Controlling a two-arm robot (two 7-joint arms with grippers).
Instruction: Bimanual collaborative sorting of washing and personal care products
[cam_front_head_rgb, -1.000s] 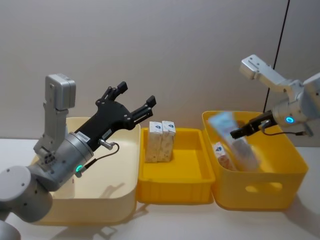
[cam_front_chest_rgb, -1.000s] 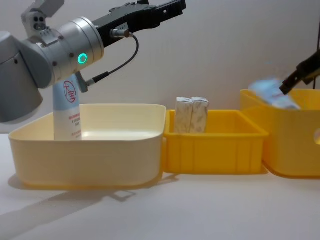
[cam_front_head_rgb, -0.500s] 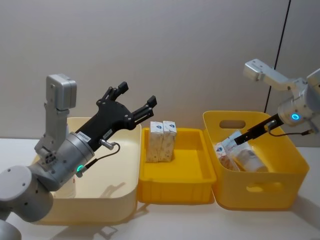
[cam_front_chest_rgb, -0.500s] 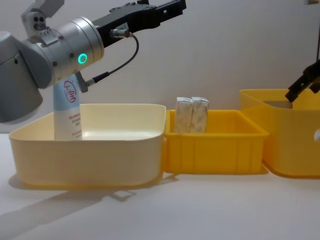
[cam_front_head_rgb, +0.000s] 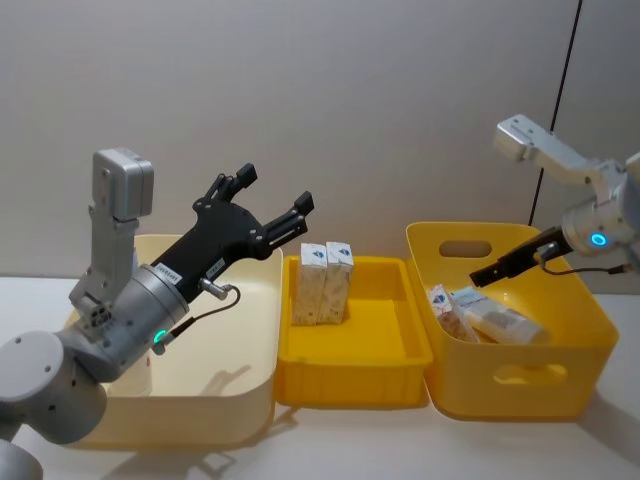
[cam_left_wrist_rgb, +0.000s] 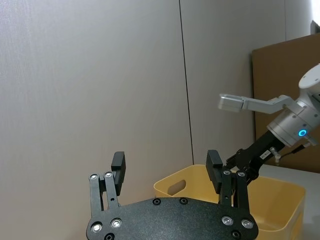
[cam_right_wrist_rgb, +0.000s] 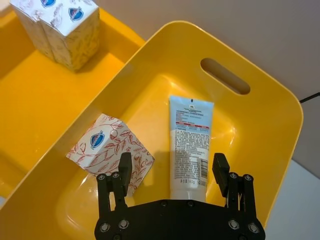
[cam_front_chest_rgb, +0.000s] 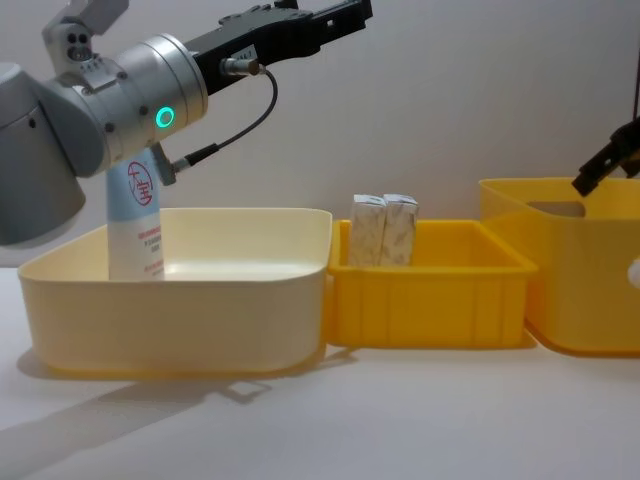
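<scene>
A pale-blue tube lies flat in the right yellow bin, label up, beside a white and red carton. My right gripper hovers open just above them, holding nothing; the head view shows it over the tube and carton. Two cartons stand side by side in the middle yellow tray. A second tube stands upright in the cream bin. My left gripper is open and empty, raised above the cream bin.
The three containers stand in a row on a white table, touching or nearly so, with a grey wall close behind. The right bin has handle slots in its walls. My left forearm hangs over the cream bin's left part.
My right gripper released the tube, which dropped and settled flat in the right yellow bin. The gripper then moved a little to the right. The left arm stayed still.
</scene>
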